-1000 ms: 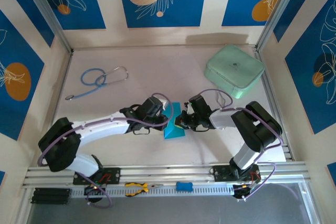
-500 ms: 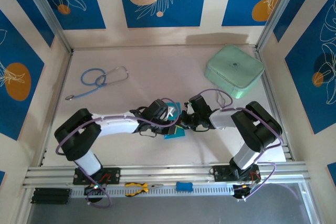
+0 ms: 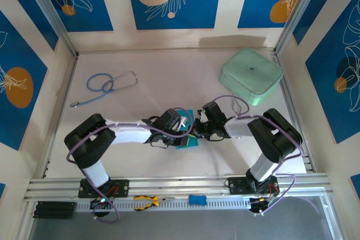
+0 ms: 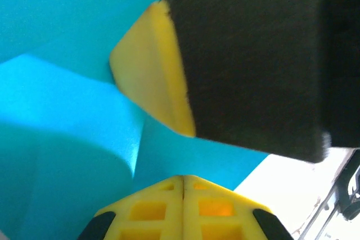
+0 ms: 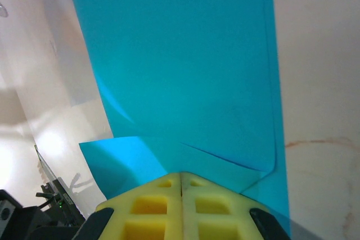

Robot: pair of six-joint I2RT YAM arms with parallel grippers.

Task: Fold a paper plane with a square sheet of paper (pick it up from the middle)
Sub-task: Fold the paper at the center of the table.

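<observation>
Seen from above, your 2 arms met at mid-table over the square sheet of paper (image 3: 187, 142). It lay between them on the table (image 3: 146, 60), well apart from the mint-green case (image 3: 251, 75).

The left gripper (image 3: 183, 130) had its jaws pressed fully together. In its wrist view the yellow fingertips (image 4: 152, 209) met where the cyan sheet curled up to them, and they seemed to pinch it. The right gripper (image 3: 197, 129) was closed just as tightly. Its fingertips (image 5: 149, 209) met on a folded edge of the sheet.

The paper was no flat square. It showed 1 or 2 creases and a raised flap.

I judge you were early to midway. Some folds were made, but no pointed nose, centre crease or 2 wings could be seen. Most of the paper plane was left for you to fold.
</observation>
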